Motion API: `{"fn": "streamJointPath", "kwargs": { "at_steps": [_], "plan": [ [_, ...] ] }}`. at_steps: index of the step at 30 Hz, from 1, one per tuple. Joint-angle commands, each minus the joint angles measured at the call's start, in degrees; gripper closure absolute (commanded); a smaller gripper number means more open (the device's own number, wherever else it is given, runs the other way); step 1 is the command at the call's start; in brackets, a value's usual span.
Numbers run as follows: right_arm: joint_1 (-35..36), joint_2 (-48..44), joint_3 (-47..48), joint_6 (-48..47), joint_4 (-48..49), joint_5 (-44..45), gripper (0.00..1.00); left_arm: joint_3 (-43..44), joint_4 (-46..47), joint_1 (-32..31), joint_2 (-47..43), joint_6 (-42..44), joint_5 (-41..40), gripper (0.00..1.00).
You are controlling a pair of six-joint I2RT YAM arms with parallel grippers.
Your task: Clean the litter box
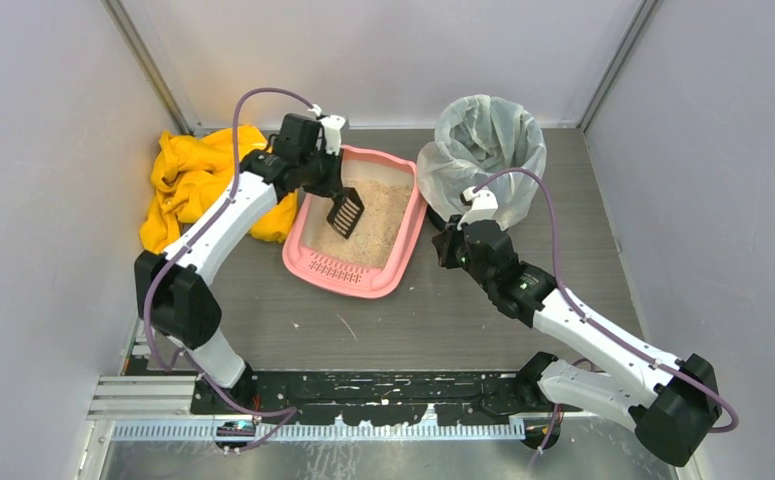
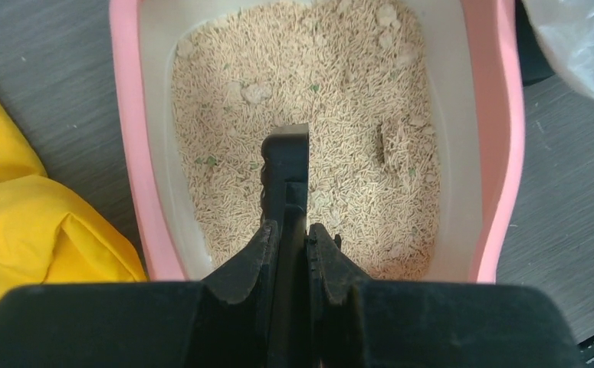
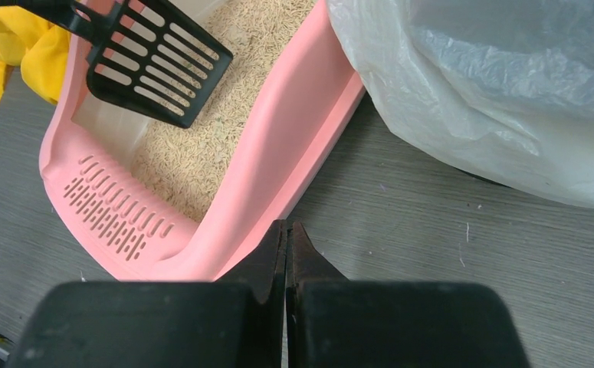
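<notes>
The pink litter box (image 1: 399, 262) lies mid-table with beige litter (image 1: 378, 220) and a slotted lip at its near end; it also shows in the left wrist view (image 2: 129, 138) and the right wrist view (image 3: 278, 130). My left gripper (image 1: 315, 160) (image 2: 293, 230) is shut on the handle of a black slotted scoop (image 1: 346, 212) (image 2: 287, 165) (image 3: 155, 65), held over the litter near the box's far left side. Several pale clumps (image 2: 257, 93) lie in the litter. My right gripper (image 1: 450, 243) (image 3: 287, 228) is shut and empty, just right of the box's right wall.
A round bin with a clear plastic liner (image 1: 483, 150) (image 3: 500, 84) stands at the back right, close to my right gripper. A crumpled yellow cloth (image 1: 198, 180) (image 2: 33, 222) lies left of the litter box. Grey walls close in the table.
</notes>
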Motion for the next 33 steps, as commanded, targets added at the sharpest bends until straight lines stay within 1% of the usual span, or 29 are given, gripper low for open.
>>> {"fn": "streamJointPath", "kwargs": {
  "at_steps": [1,11,19,24,28,33],
  "plan": [
    [-0.17,-0.31,1.69,1.07,3.54,-0.56,0.99,2.31,-2.59,-0.3,2.76,0.86,1.32,1.0],
    [-0.35,-1.55,0.94,1.04,3.04,0.29,0.99,2.38,-0.56,-0.39,8.18,-7.27,12.02,1.0],
    [-0.49,-1.99,0.44,1.03,2.76,0.69,0.99,0.52,2.66,-0.37,10.6,-14.63,16.44,1.0],
    [-0.54,-2.0,0.16,1.13,2.93,0.36,0.99,-0.56,3.4,-0.3,11.47,-17.66,19.81,1.0],
    [-0.65,-1.76,0.01,1.2,3.23,0.15,0.99,-3.4,5.83,0.27,11.29,-20.0,22.16,1.0],
    [-0.77,-1.48,-0.07,1.39,3.42,-0.28,0.99,-7.11,9.85,2.48,10.01,-22.58,25.55,1.0]
  ]
}}
